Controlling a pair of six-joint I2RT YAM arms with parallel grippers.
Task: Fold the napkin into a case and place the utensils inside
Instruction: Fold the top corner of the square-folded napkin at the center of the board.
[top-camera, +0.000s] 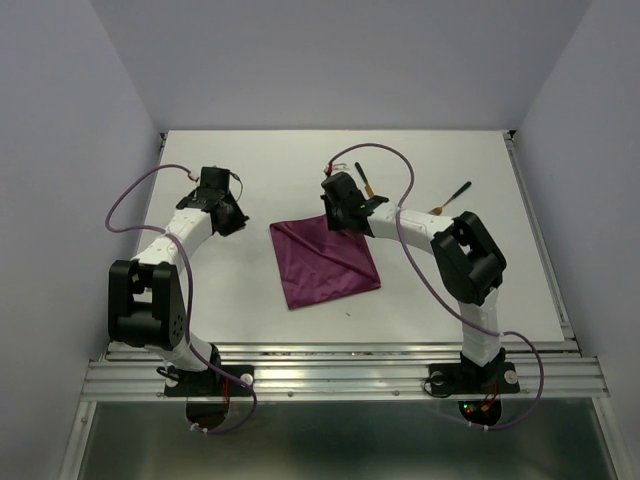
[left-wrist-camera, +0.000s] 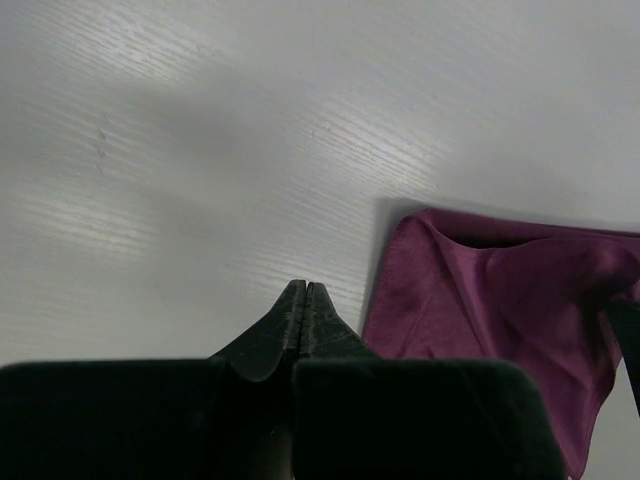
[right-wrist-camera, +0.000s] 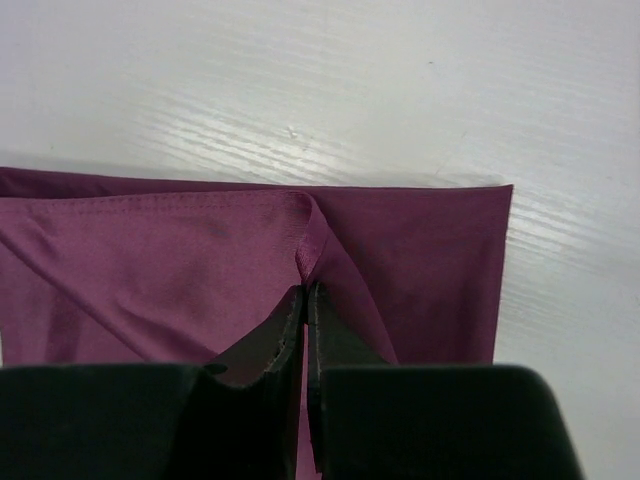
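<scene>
The napkin (top-camera: 325, 265) lies partly folded, right gripper (right-wrist-camera: 305, 292) jaws pinching its top layer, left gripper (left-wrist-camera: 303, 288) clenched empty beside it, utensils (top-camera: 456, 194) untouched beyond it.

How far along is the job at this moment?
Done: the napkin is only partly folded. In hand: the right gripper is shut on an upper layer of it; the left gripper is shut and empty beside it. Left: finish the folding, then put in both utensils, which lie on the table beyond the napkin.
</scene>
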